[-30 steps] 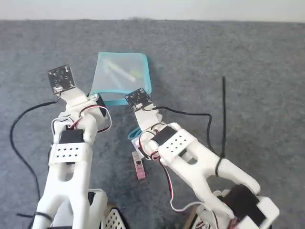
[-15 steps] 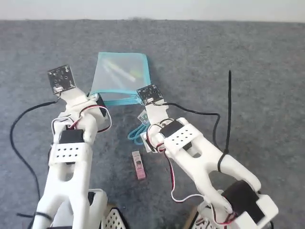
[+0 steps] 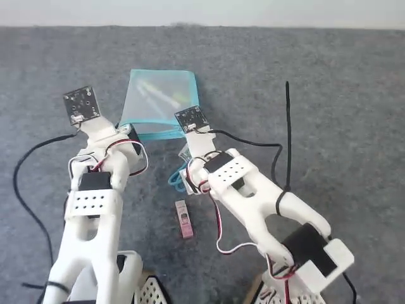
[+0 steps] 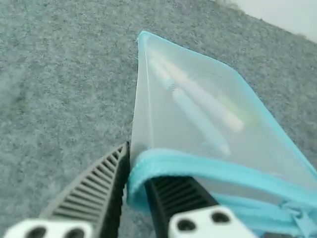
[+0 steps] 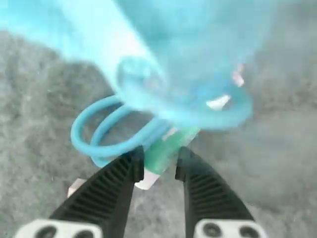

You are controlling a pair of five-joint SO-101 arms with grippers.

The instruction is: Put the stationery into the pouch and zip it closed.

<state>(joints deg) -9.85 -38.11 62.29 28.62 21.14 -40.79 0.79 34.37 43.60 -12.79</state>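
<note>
the left gripper [image 4: 136, 171] is clamped on the zip edge of the pouch [image 4: 262, 148], which lies on the grey table [image 3: 342, 76] with pens [image 4: 198, 106] inside. the right gripper [image 5: 159, 154] pinches a green item [image 5: 166, 146] with blue loops [image 5: 99, 134] — just beside the pouch's mouth. a pink item [image 3: 184, 219] lies apart on the table.

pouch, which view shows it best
Left wrist view: the pouch is close, pens visible through its side, the left gripper pinching its zip edge. The high view has it farther off, near edge partly covered. The right wrist view catches what looks like its teal edge.
</note>
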